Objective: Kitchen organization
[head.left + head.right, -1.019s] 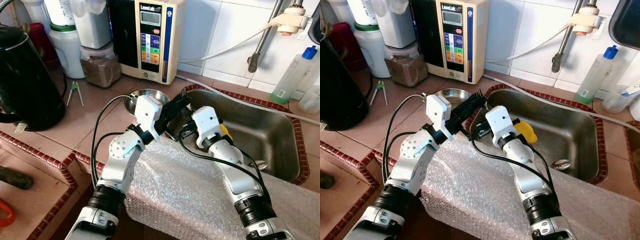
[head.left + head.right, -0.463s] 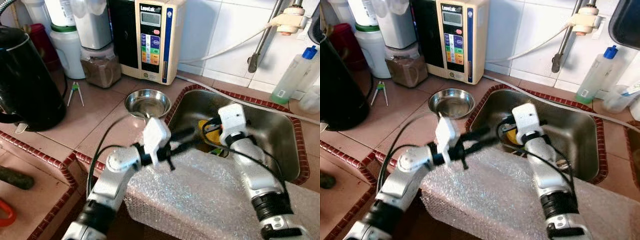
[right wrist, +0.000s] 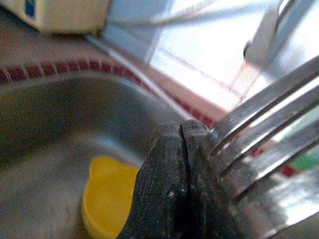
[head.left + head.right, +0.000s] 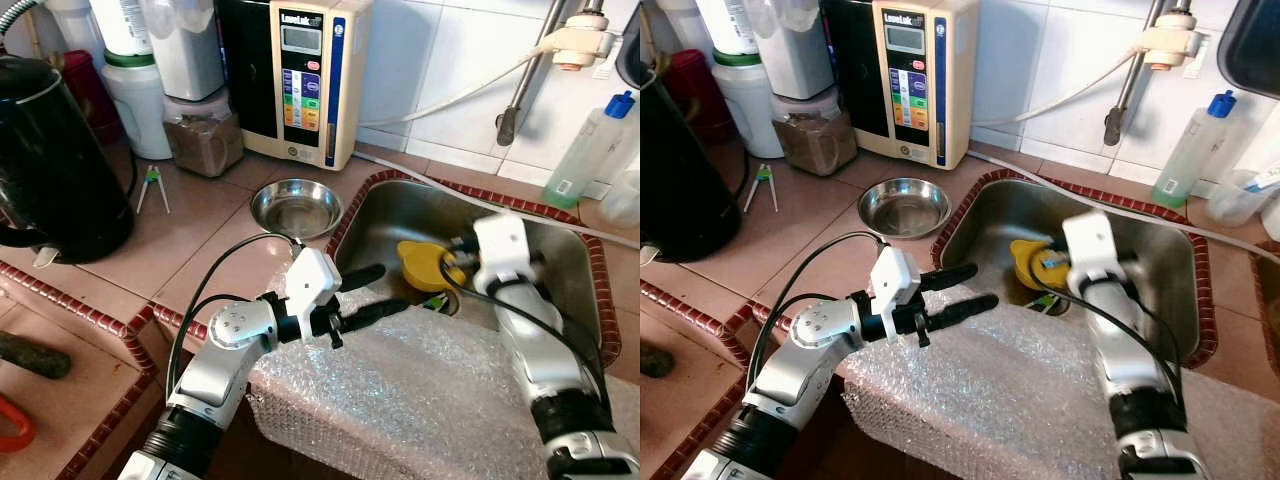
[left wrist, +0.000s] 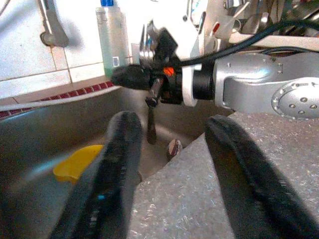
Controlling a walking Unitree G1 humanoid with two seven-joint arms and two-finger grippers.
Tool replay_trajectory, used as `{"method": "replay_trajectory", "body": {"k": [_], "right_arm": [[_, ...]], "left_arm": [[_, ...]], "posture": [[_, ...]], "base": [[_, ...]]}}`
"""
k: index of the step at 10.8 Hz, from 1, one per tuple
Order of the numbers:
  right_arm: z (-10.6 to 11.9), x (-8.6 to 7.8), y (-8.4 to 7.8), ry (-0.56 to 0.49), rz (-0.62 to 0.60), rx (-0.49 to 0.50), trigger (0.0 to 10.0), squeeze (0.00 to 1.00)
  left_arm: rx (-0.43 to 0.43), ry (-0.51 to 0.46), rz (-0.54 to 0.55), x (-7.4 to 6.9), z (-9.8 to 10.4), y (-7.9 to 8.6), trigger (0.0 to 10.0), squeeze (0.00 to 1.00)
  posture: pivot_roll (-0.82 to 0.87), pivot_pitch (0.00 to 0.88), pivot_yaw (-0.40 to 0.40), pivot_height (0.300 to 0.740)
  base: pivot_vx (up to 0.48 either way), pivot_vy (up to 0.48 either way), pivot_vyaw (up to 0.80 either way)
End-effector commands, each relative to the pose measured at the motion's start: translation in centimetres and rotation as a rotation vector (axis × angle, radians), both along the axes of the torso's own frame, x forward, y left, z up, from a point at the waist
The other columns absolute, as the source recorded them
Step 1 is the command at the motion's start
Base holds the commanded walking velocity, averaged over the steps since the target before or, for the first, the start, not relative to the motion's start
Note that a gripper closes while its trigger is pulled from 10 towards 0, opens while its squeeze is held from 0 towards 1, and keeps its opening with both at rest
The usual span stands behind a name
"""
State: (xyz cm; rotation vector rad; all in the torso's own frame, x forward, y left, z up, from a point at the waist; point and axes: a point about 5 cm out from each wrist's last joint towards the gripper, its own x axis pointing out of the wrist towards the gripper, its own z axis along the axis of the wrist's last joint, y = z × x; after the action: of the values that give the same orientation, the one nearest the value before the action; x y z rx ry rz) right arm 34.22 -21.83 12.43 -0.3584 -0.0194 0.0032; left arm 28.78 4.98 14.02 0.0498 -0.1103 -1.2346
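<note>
Table (image 4: 200,230): tiled, red-edged.
Sink (image 4: 560,260): steel, sunk at the table's back right.
Bubble wrap (image 4: 400,400): draped over the front edge.
Kettle (image 4: 50,160): black, left edge.
Steel bowl (image 4: 295,205): just beside the sink.
Yellow dish (image 4: 420,265): in the sink.
Left gripper (image 4: 370,292): wide open, empty, above the wrap.
Right gripper (image 3: 182,174): over the sink, clamped on a fork (image 3: 259,134); its wrist view shows tines hidden from the head views.
Step, judged: carrying the fork; next needs somewhere to put it down.

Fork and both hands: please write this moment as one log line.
right hand: shut on fork, over sink | left hand: open, above bubble wrap | yellow dish: in sink
</note>
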Motion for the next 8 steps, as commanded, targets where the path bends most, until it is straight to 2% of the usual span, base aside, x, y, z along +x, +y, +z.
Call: {"method": "replay_trajectory", "body": {"k": [1, 2, 3, 5, 8], "right_arm": [[0.0, -0.1, -0.8, 0.001, -0.034, 0.007, 4.3, 0.00], [-0.5, -0.2, -1.0, 0.034, -0.052, -0.026, 10.0, 0.00], [-1.0, -0.4, -1.5, 0.047, -0.076, -0.028, 10.0, 1.00], [-1.6, -0.7, -2.1, 0.064, -0.144, -0.014, 10.0, 1.00], [-2.9, -1.4, -2.8, 0.122, -0.193, -0.026, 10.0, 1.00]], "left_arm": [[0.021, -0.015, -0.015, 0.1, 0.4, -0.4, 10.0, 1.00], [0.000, 0.017, -0.016, 0.2, 0.6, -0.1, 10.0, 1.00], [0.085, -0.019, -0.037, 0.0, -0.4, 0.5, 10.0, 1.00], [0.105, -0.026, -0.011, 0.3, -0.6, 0.7, 10.0, 1.00], [0.088, -0.033, 0.023, 0.4, -0.5, 1.0, 10.0, 1.00]], "posture": [[0.04, 0.000, 0.016, 0.740], [0.03, 0.000, 0.024, 0.740], [0.03, 0.000, 0.020, 0.740], [0.04, 0.000, 0.027, 0.740], [0.04, 0.000, 0.031, 0.740]], "base": [[0.000, 0.000, 0.00], [0.000, 0.000, 0.00], [0.000, 0.000, 0.00], [0.000, 0.000, 0.00], [0.000, 0.000, 0.00]]}}
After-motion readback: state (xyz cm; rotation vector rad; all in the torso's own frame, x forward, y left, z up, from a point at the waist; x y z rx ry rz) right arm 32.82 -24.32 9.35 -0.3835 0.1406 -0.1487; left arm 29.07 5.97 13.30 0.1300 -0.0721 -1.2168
